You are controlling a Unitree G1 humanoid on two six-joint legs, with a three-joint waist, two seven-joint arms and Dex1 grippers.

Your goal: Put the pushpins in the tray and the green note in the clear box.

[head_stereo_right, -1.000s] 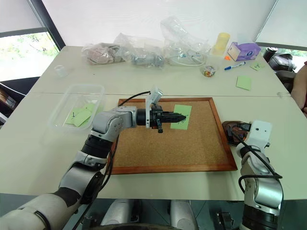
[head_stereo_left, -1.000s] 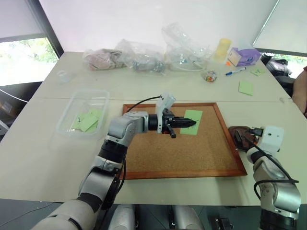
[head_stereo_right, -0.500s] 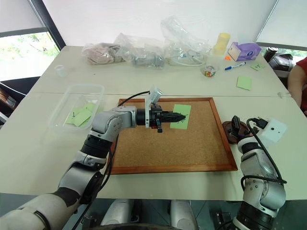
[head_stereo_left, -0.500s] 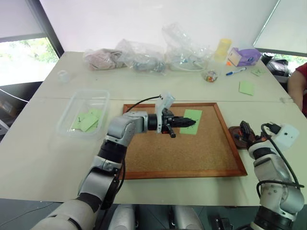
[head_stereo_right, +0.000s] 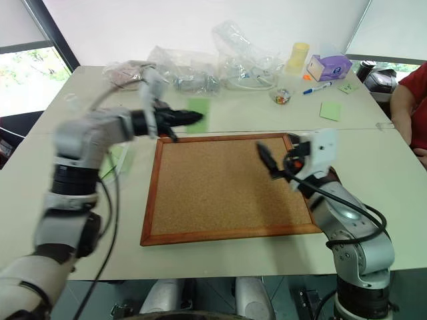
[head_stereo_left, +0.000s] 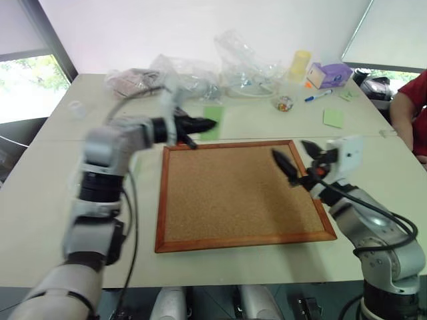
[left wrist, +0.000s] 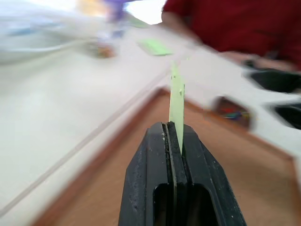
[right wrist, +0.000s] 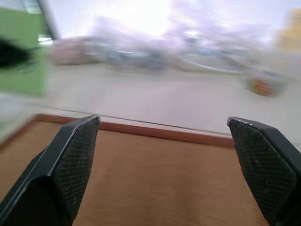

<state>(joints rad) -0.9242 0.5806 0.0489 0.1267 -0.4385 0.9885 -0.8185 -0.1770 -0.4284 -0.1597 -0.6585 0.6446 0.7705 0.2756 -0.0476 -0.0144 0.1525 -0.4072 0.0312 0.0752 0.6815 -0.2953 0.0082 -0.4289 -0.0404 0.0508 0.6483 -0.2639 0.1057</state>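
the white worktop (head_stereo_left: 60, 220) carries the corkboard (head_stereo_left: 233, 197) in the middle, bare of pins and notes. the left tool (head_stereo_left: 203, 124) hangs above the far left corner of the board, its two fingers pressed fully together on the green note (head_stereo_left: 213, 122), which stands out edge-on from the tips, so it seems lifted off the board for carrying to the clear box (head_stereo_right: 117, 160) at the left, mostly hidden behind the arm. the right tool (head_stereo_left: 293, 160) hovers over the right part of the board, spread wide and holding nothing. the tray (left wrist: 230, 108) lies just off the right edge, with coloured pushpins (left wrist: 233, 113) blurred inside.
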